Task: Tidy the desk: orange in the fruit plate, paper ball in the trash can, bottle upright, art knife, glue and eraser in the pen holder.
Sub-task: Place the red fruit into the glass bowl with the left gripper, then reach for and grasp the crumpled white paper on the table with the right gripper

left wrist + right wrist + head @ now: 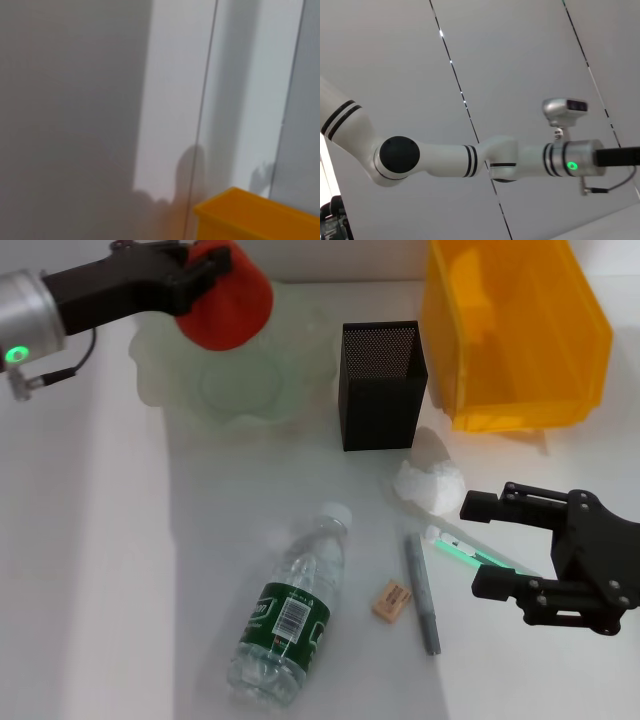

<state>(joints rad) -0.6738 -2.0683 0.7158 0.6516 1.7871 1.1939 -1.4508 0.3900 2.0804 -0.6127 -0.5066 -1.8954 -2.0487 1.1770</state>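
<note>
My left gripper (203, 270) is shut on the orange (228, 302) and holds it above the back left part of the fruit plate (305, 390). The bottle (290, 610) lies on its side at the front, cap pointing away. The eraser (392, 601) lies to its right, beside the grey art knife (422, 592). A green-and-white glue stick (458, 546) lies below the open fingers of my right gripper (486, 545). The paper ball (430, 481) sits in front of the pen holder (381, 386). The trash can (512, 332) stands at the back right and also shows in the left wrist view (255, 216).
The white table's left side has no objects on it. The right wrist view shows only my left arm (520, 161) against a grey panelled wall. The pen holder stands between the fruit plate and the trash can.
</note>
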